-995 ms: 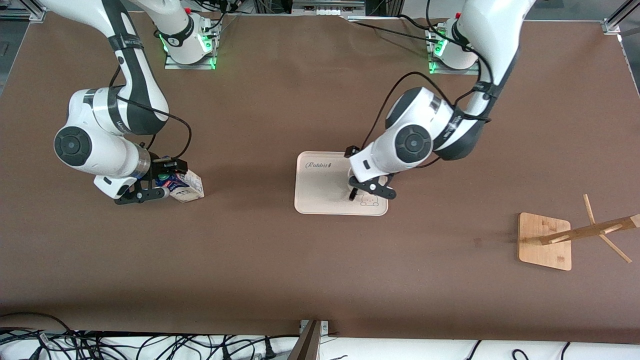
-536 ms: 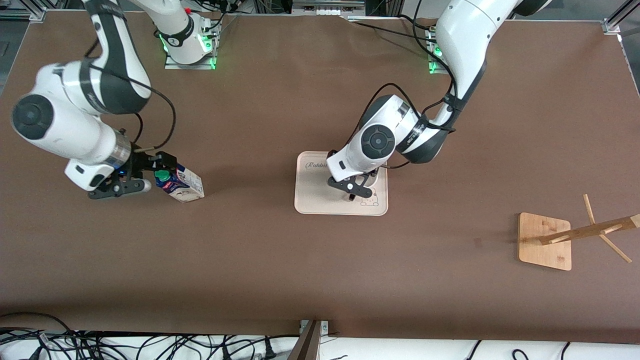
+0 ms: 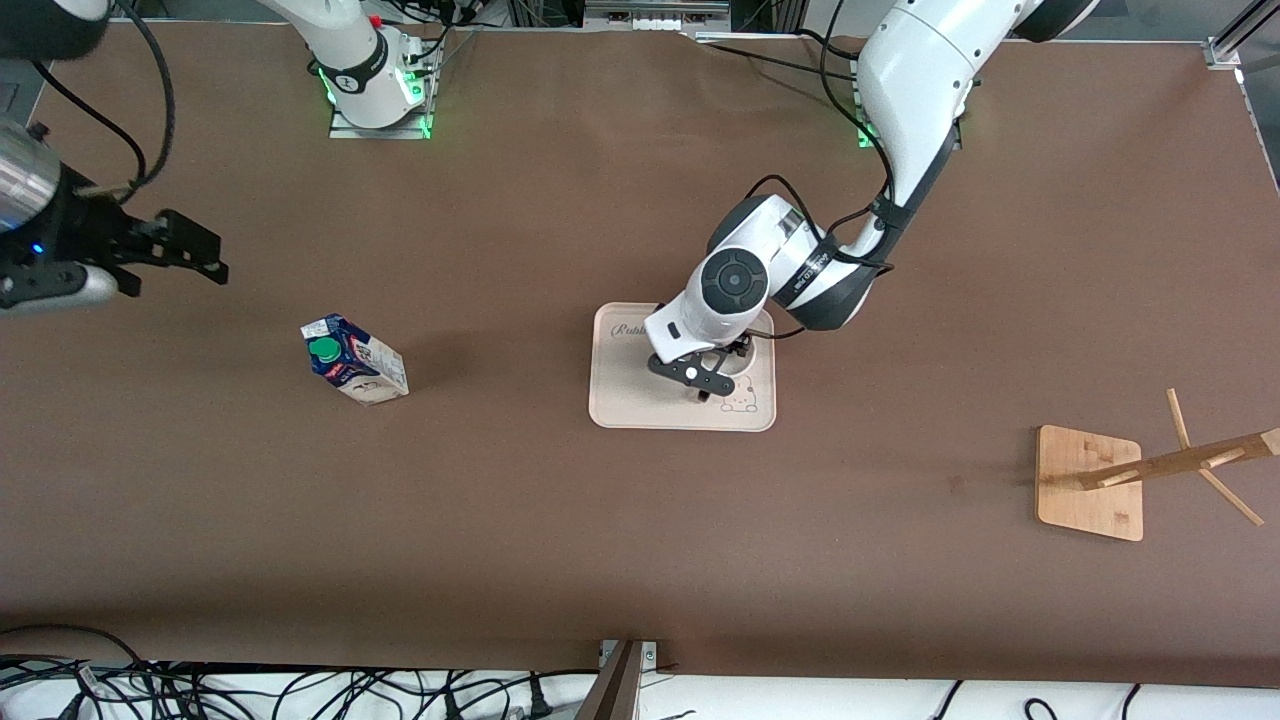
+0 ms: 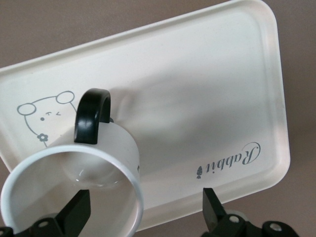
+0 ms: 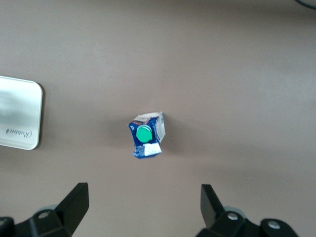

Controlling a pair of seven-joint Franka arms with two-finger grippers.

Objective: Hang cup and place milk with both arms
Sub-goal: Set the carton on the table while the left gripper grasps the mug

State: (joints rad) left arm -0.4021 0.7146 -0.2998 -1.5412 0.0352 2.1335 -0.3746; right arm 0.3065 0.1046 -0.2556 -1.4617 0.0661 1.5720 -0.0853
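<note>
The tray (image 3: 615, 405) serves as the reference landmark. The cup (image 4: 74, 182) stands upright on the tray, resting on the tray floor next to the printed bear (image 4: 42, 116), with its black loop handle (image 4: 91, 116) turned toward that bear; the cup's interior appears empty. The left gripper (image 3: 700, 375) is positioned low over the tray, directly above the cup, with its fingers spread wide — one fingertip sits at the cup's rim, the other is clear of it, and nothing is grasped. This placement is judged to be an approach for gripping the cup wall, so that the handle stays free to catch a peg of the wooden rack (image 3: 1090, 482), which stands well apart from the tray toward the left arm's end of the table. Apart from the cup, the tray holds nothing. The milk (image 3: 355, 362) stands on the bare table well apart from the tray, toward the right arm's end, green cap (image 5: 144, 134) up — it is not yet on the tray. The right gripper (image 3: 170, 255) hangs high over the table, farther from the tray than the milk, released and holding nothing; the right wrist view looks straight down onto the carton.
</note>
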